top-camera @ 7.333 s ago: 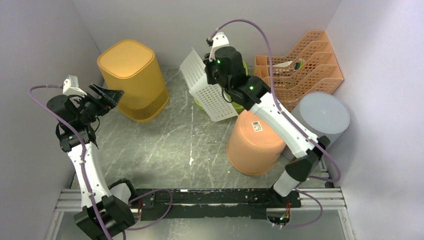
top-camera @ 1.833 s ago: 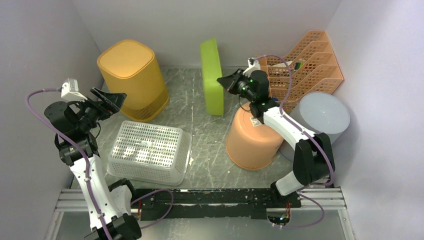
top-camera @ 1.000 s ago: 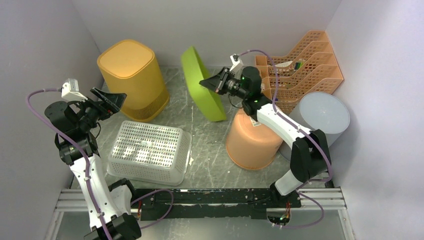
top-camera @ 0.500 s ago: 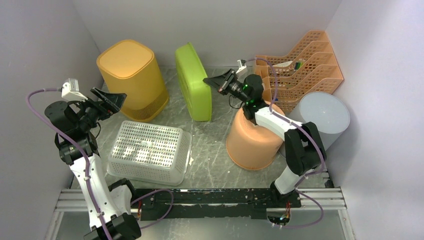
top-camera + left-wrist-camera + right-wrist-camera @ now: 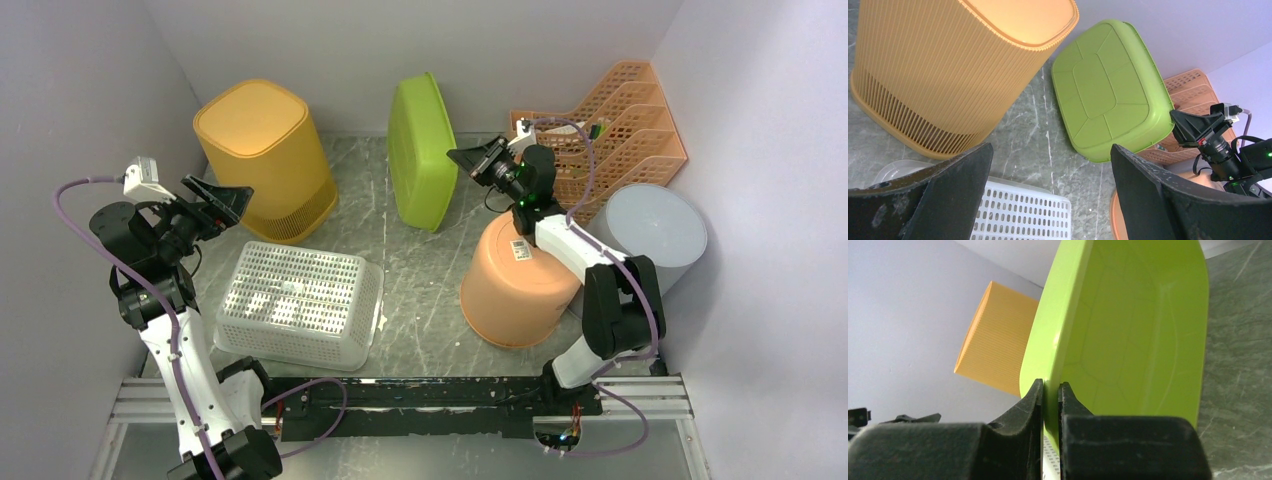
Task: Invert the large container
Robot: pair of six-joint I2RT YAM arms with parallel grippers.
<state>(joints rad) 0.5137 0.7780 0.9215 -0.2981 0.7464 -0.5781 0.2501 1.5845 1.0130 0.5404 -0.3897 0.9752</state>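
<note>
Green tub (image 5: 422, 150) tilts on its edge near the yellow bin (image 5: 268, 160), rim pinched between the right fingers (image 5: 1018, 415); left fingers (image 5: 948, 195) hang spread apart, empty.

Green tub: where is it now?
Top view: the green tub is held on edge at far centre, between the yellow bin and the orange rack, its rim pinched by the right gripper.

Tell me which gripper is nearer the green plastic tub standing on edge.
Right. The right gripper is clamped on the rim of the green plastic tub; the left gripper hangs open beside the ribbed yellow bin, well apart from the tub.
</note>
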